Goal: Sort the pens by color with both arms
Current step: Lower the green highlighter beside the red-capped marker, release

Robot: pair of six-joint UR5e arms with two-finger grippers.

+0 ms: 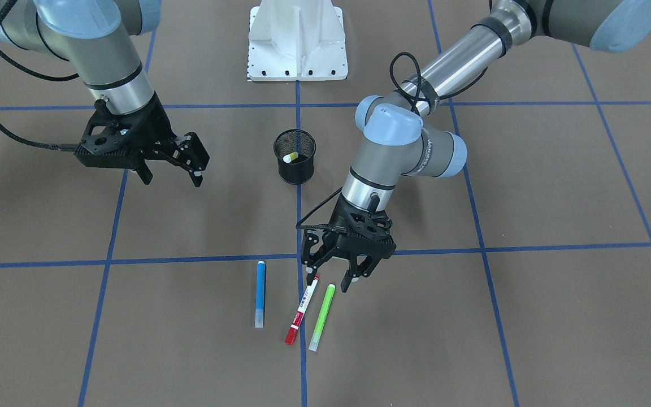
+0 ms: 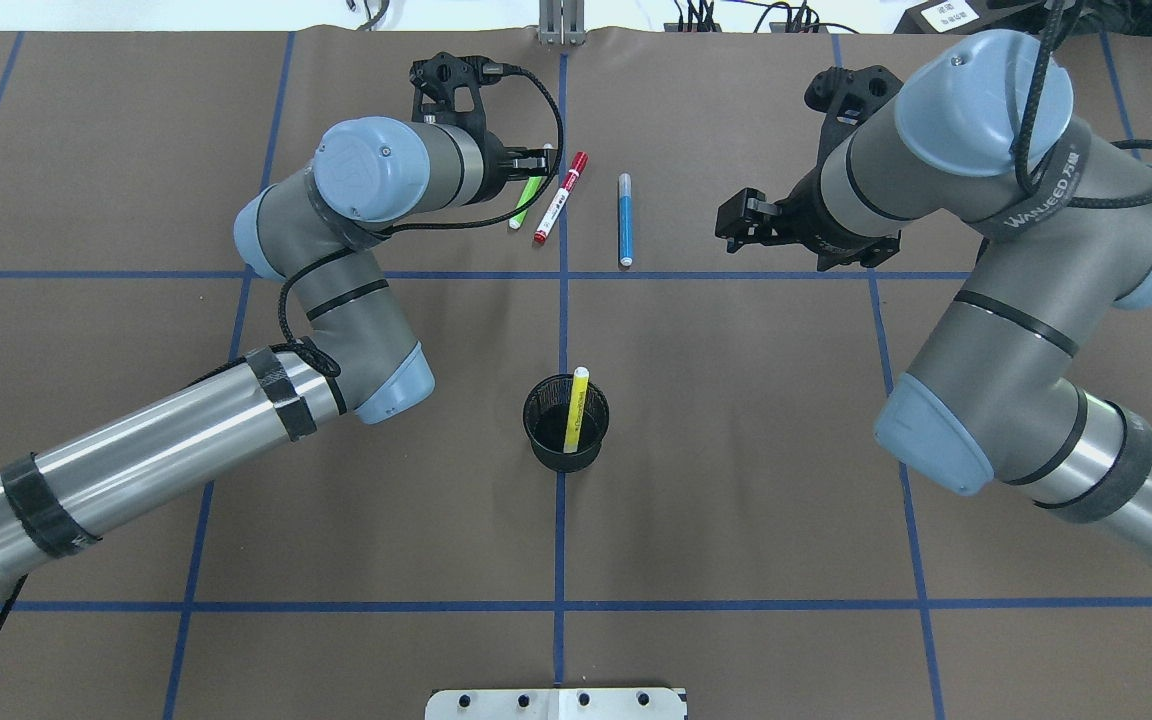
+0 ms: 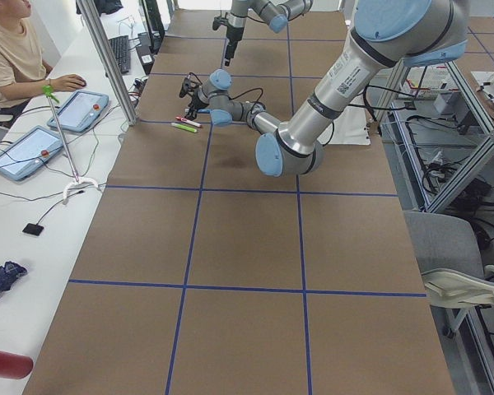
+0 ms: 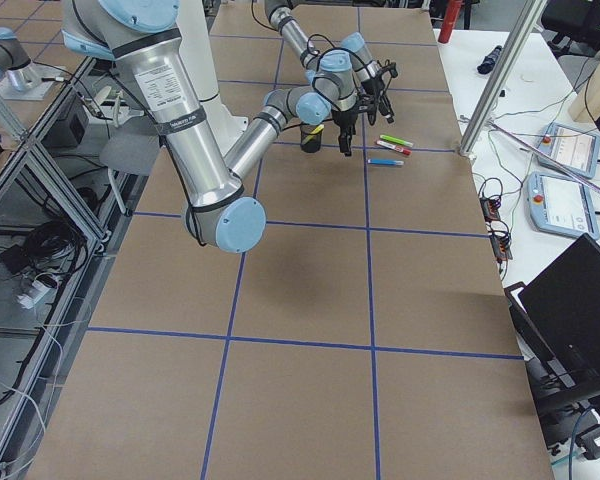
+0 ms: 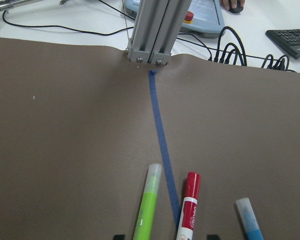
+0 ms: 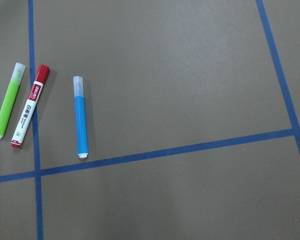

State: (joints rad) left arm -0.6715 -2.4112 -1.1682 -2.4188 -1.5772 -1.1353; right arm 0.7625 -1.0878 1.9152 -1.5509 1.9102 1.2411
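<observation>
Three pens lie side by side on the brown mat: a blue one (image 1: pixel 260 294), a white one with a red cap (image 1: pixel 302 311) and a lime green one (image 1: pixel 322 316). The yellow pen (image 2: pixel 575 405) stands in the black mesh cup (image 2: pixel 536 440) at mid-table. My left gripper (image 1: pixel 329 281) hangs open just above the ends of the white and green pens, holding nothing. In the left wrist view the green pen (image 5: pixel 147 205) and the red cap (image 5: pixel 189 192) lie between the two fingertips. The right gripper (image 1: pixel 172 180) is open and empty, off to the side of the blue pen (image 6: pixel 80 117).
The white bolted base plate (image 1: pixel 297 45) sits at the robot's edge. Blue tape lines (image 1: pixel 298 226) cross the mat. An aluminium post (image 5: pixel 150 30) stands at the far edge beyond the pens. A person (image 3: pixel 12 49) sits at a side desk with tablets.
</observation>
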